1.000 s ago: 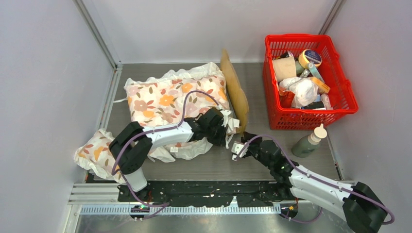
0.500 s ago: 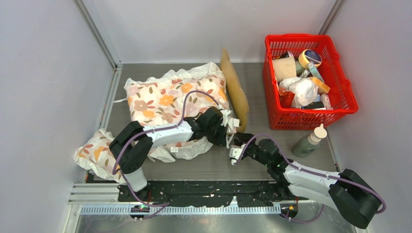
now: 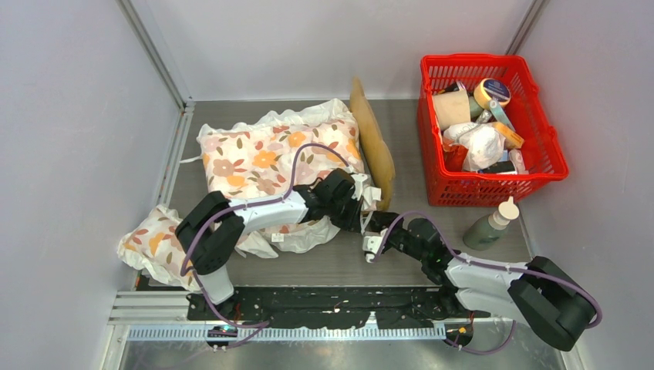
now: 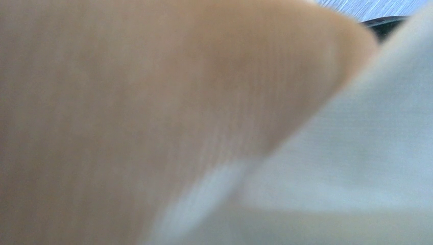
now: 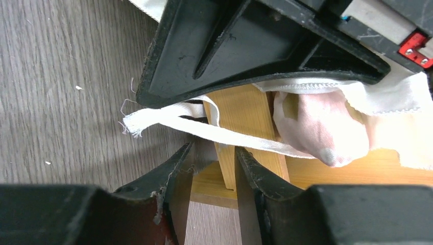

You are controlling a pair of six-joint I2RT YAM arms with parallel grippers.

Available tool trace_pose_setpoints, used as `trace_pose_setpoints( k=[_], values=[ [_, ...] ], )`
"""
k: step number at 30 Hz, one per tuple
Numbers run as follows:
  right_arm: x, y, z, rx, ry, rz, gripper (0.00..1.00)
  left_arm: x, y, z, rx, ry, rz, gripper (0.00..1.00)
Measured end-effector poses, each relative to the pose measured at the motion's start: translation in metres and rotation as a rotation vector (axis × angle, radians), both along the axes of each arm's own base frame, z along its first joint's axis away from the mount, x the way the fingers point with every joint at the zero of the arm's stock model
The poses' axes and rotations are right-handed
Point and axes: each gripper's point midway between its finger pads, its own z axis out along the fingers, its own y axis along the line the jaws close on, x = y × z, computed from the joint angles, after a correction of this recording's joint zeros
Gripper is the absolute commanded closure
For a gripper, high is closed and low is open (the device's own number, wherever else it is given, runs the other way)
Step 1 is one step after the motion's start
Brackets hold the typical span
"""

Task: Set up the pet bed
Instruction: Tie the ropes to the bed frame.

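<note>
Mid-setup at the table's [image 3: 324, 264] centre, my closed left gripper [image 3: 357, 206] rests at the floral cushion [image 3: 262, 158] covering the pet bed [image 3: 375, 150], my right gripper [image 5: 212, 153] narrowly parted just short of its wooden post [image 5: 245, 120]; fastening the white tie [image 5: 168, 120] probably comes next.

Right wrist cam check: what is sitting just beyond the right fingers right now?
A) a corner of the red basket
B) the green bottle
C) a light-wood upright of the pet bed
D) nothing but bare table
C: in the right wrist view the right gripper is just short of a light-wood upright of the pet bed, with a white cloth tie crossing just beyond the tips.
</note>
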Motion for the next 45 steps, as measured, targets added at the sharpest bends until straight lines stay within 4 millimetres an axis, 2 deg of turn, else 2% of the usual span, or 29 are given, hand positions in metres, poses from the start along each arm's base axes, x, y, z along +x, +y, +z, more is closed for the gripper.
trace_pose_setpoints(
  k=[6, 15, 24, 27, 28, 32, 38, 45],
  values=[
    [0.0, 0.003, -0.003, -0.018, -0.002, 0.023, 0.62, 0.0, 0.0, 0.0, -0.002, 0.003, -0.001, 1.0],
    [0.001, 0.007, 0.003, -0.019, -0.03, 0.044, 0.64, 0.0, -0.002, 0.001, -0.003, 0.011, -0.002, 1.0],
    [0.006, 0.012, 0.002, -0.041, -0.032, 0.056, 0.7, 0.0, -0.004, 0.001, -0.008, 0.017, -0.007, 1.0],
    [0.007, 0.012, 0.001, -0.049, -0.032, 0.057, 0.81, 0.0, -0.004, 0.001, -0.008, 0.017, -0.007, 1.0],
    [0.008, 0.012, 0.001, -0.052, -0.031, 0.057, 0.9, 0.0, -0.004, 0.001, -0.008, 0.017, -0.007, 1.0],
    [0.009, 0.011, 0.001, -0.064, -0.035, 0.057, 0.95, 0.0, -0.004, 0.001, -0.008, 0.018, -0.006, 1.0],
    [0.013, 0.006, 0.0, -0.066, -0.034, 0.034, 0.95, 0.0, -0.007, 0.004, -0.022, 0.015, 0.001, 0.72],
    [0.017, 0.001, 0.007, -0.04, -0.039, 0.01, 0.95, 0.005, 0.002, 0.014, -0.048, -0.045, 0.04, 0.62]
  ],
)
